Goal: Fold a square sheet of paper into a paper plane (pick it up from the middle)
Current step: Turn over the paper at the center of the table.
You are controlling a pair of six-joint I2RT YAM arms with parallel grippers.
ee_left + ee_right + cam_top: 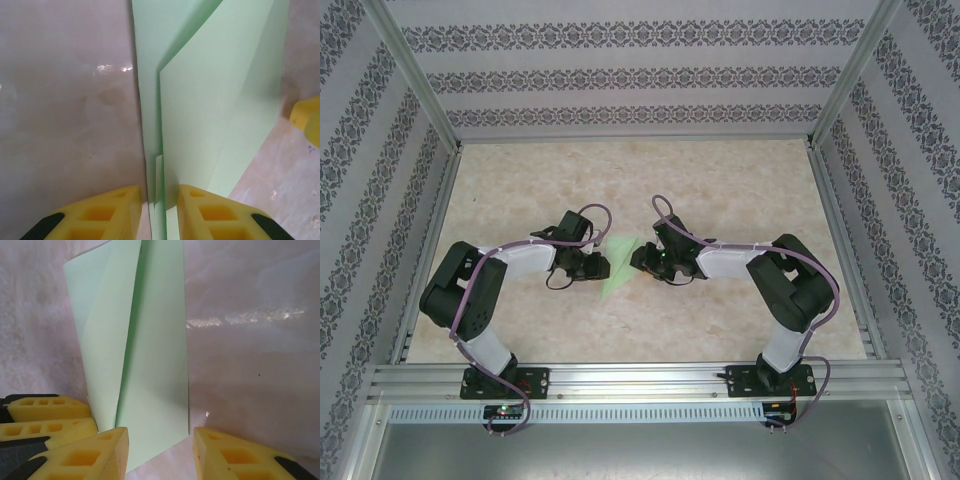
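Part-folded pale green sheet of paper [620,270] at centre of table [740,190], left gripper [159,197] slightly open astride its crease, right gripper [160,440] open wider, flanking a corner

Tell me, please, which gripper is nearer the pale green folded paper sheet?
Left. The left gripper straddles the pale green folded paper sheet, deep between its fingers; the right gripper flanks just a corner of it.

Left hand [159,195] faces right hand [160,436], both part-open.
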